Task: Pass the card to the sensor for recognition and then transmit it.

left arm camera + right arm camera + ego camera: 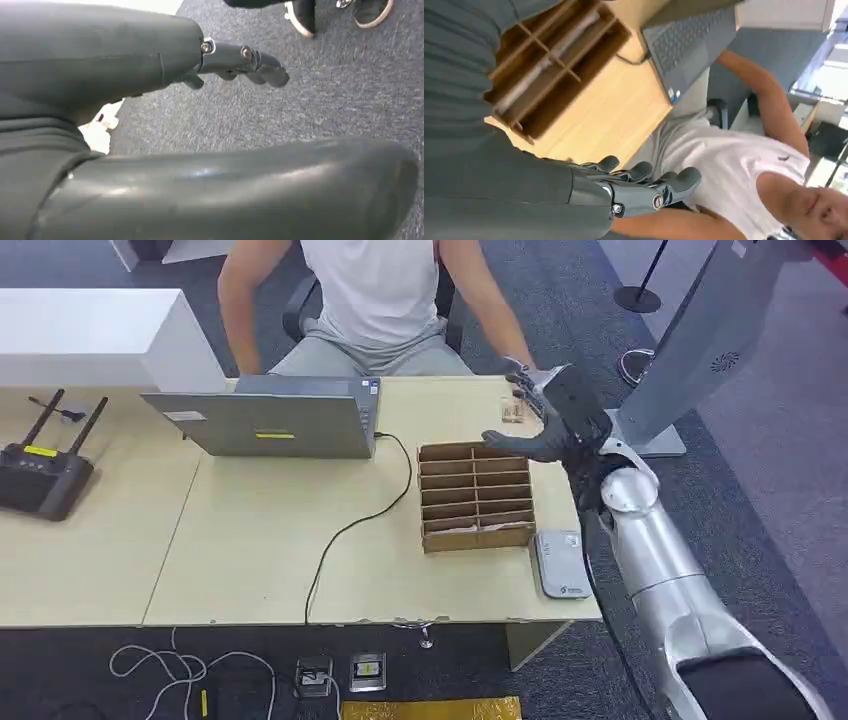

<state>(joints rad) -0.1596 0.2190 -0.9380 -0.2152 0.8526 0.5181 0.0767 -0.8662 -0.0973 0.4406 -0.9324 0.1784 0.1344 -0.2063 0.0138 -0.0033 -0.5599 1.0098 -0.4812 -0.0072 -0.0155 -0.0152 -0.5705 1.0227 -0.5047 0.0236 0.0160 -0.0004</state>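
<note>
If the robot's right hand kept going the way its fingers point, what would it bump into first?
Probably the person's arm. The right hand reaches past the table's far edge toward the seated person, whose hand lies close by it. Depth is hard to judge.

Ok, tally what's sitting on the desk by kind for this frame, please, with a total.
Laptop: 1
Router with antennas: 1
Cardboard divider box: 1
Card reader sensor: 1
Small card-like item by the right robot hand, under a person's hand, partly hidden: 1
Black cable: 1
Total: 6
</note>
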